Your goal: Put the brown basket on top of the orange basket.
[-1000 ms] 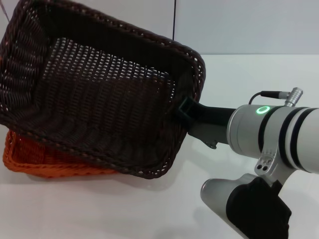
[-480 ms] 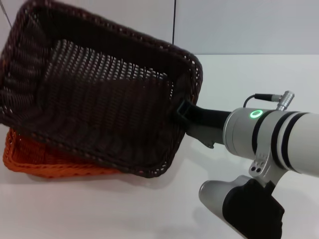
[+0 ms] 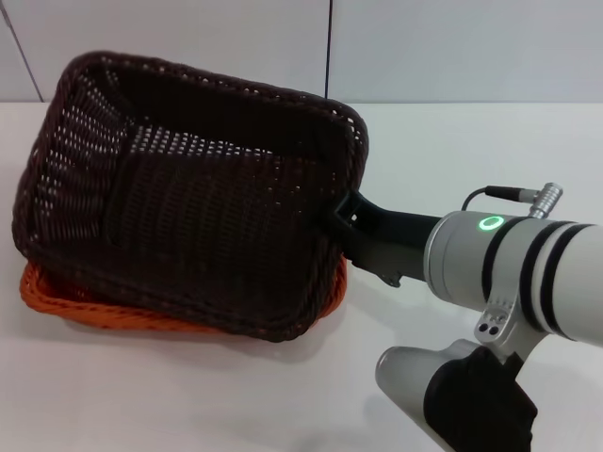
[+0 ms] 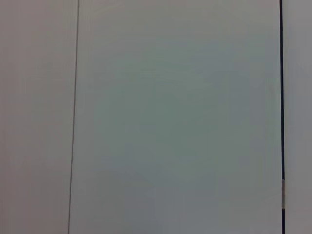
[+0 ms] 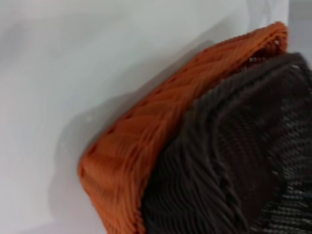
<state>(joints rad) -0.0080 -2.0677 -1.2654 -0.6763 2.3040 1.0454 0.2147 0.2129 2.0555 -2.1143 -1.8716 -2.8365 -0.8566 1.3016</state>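
Note:
The brown basket [image 3: 198,207] is tilted, its far left side raised, and lies over the orange basket [image 3: 85,306], of which only the front rim shows beneath it. My right gripper [image 3: 344,215] is opening on the brown basket's right rim. In the right wrist view the brown basket [image 5: 243,161] sits partly inside the orange basket [image 5: 146,141]. My left gripper is not in view; the left wrist view shows only a blank wall.
The white table [image 3: 188,395] extends in front and to the right of the baskets. A grey panelled wall [image 3: 424,47] stands behind. My right arm [image 3: 509,273] reaches in from the right.
The brown basket has come down and levelled out onto the orange basket, covering more of it. My right arm has lowered with it.

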